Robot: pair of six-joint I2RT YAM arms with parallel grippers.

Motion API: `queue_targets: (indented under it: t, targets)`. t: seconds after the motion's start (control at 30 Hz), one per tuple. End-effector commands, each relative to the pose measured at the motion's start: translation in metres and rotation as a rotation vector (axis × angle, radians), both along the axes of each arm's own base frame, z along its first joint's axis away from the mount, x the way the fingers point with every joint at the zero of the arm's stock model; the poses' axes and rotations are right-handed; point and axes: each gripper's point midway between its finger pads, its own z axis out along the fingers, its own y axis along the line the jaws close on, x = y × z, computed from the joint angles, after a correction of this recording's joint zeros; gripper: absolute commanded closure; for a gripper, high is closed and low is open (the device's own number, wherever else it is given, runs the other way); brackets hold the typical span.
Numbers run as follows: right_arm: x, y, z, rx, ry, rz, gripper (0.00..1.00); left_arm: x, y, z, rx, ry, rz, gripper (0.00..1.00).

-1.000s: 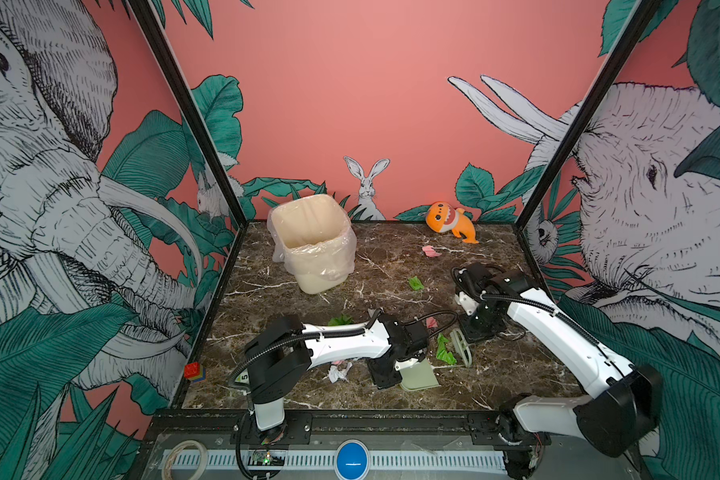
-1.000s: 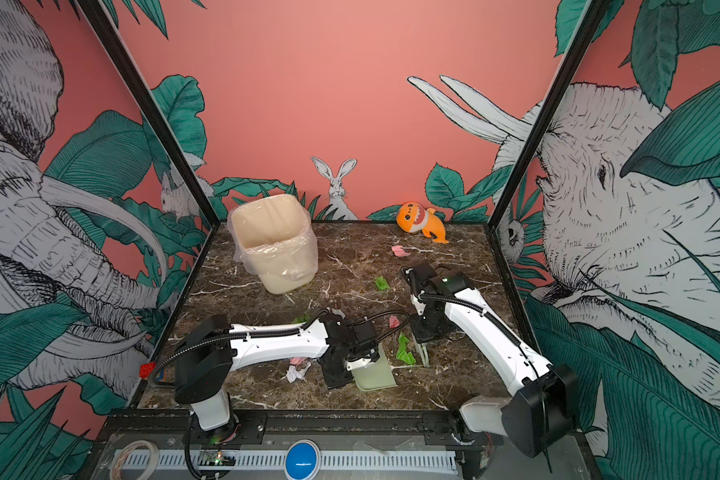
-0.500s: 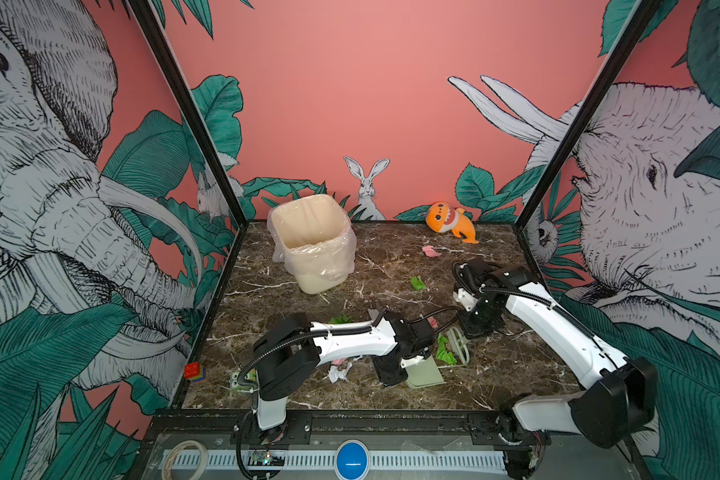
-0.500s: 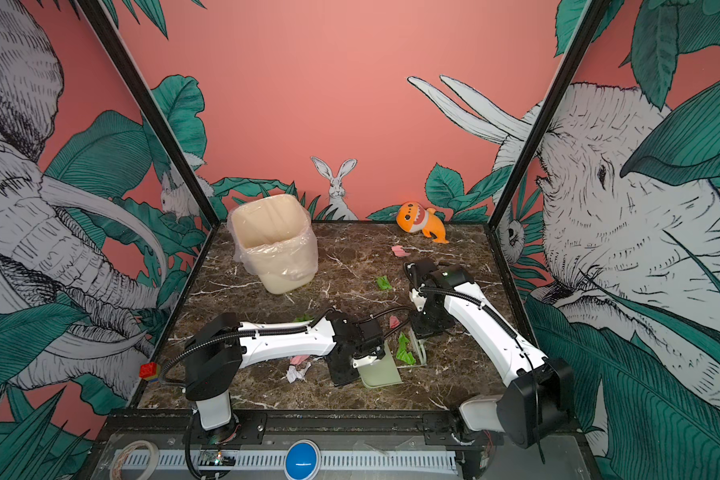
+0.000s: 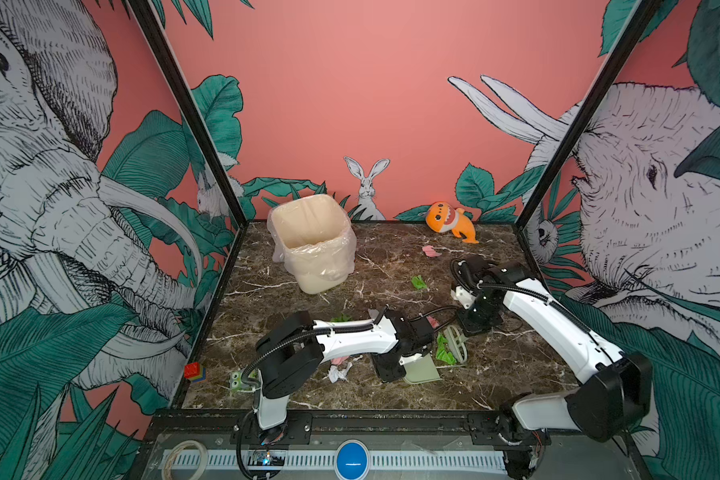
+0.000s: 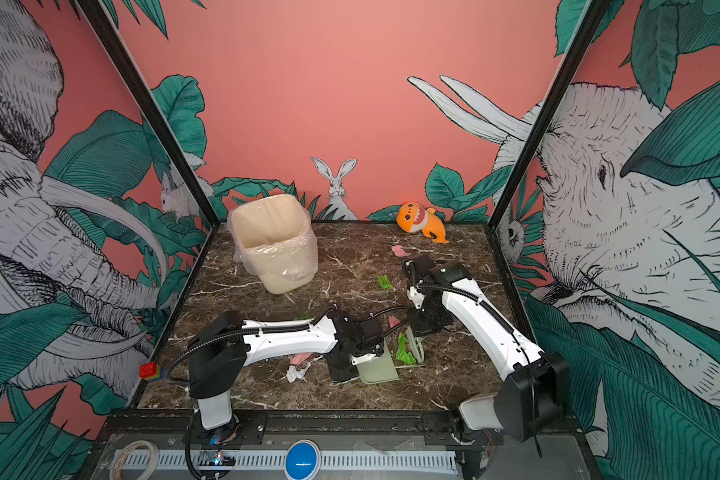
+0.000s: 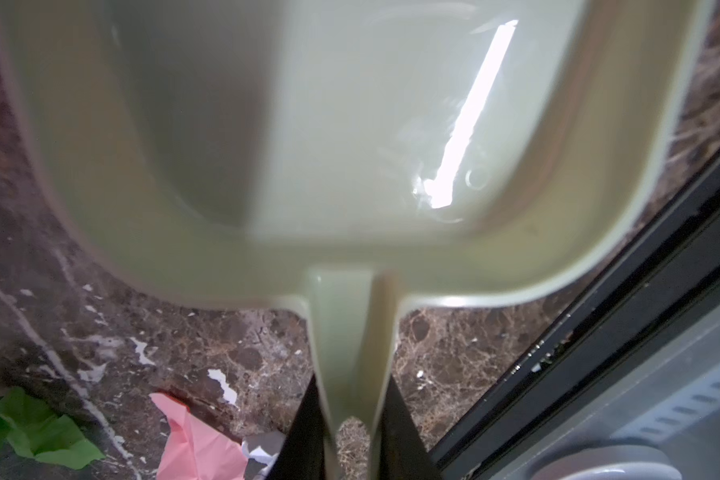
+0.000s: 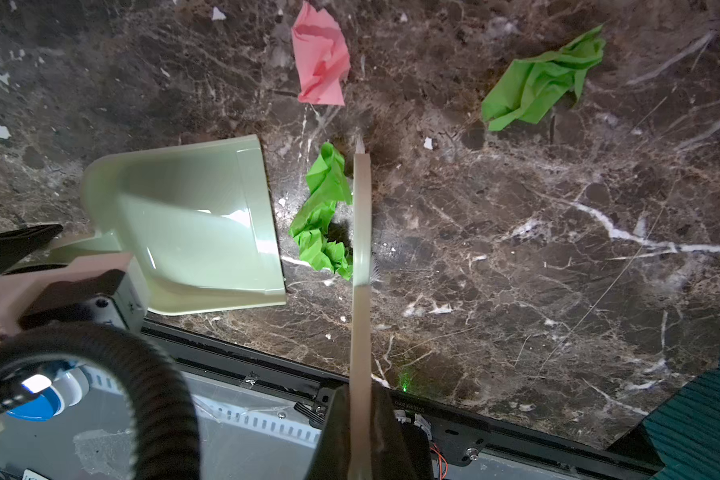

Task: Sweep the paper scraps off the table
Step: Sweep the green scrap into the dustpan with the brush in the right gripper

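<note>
On our big worktop (image 5: 391, 266), our left tool (image 7: 350, 415) squeezes the dustpan (image 8: 192, 224) handle and our right tool (image 8: 360, 415) squeezes the brush (image 8: 360, 208). The paper scraps (image 5: 419, 282) lie around; one green scrap (image 8: 323, 216) sits between dustpan and brush.

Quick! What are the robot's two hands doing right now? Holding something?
Left gripper: closed on the dustpan handle.
Right gripper: closed on the brush handle.
</note>
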Motion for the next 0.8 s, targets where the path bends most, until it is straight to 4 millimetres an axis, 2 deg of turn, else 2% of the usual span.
queue_targets:
  t: [0.0, 0.2, 0.37, 0.43, 0.6, 0.77]
  targets:
    - [-0.009, 0.009, 0.004, 0.018, 0.022, 0.030, 1.00, 0.003, -0.001, 0.006, -0.007, -0.009, -0.014, 0.91]
    - [-0.014, 0.033, 0.012, 0.096, 0.023, 0.047, 1.00, 0.003, 0.000, 0.006, -0.010, -0.011, -0.008, 0.91]
    - [-0.021, 0.061, 0.028, 0.229, 0.012, 0.059, 1.00, 0.003, 0.000, 0.005, -0.012, -0.012, -0.005, 0.92]
    - [-0.023, 0.066, 0.034, 0.260, 0.007, 0.058, 1.00, 0.003, 0.000, 0.005, -0.013, -0.011, -0.005, 0.92]
    - [-0.025, 0.055, 0.038, 0.209, -0.015, 0.065, 1.00, 0.003, 0.001, 0.005, -0.017, -0.016, 0.000, 0.92]
    - [-0.016, 0.016, 0.024, 0.025, -0.034, 0.044, 1.00, 0.003, 0.001, 0.004, -0.017, -0.016, 0.004, 0.92]
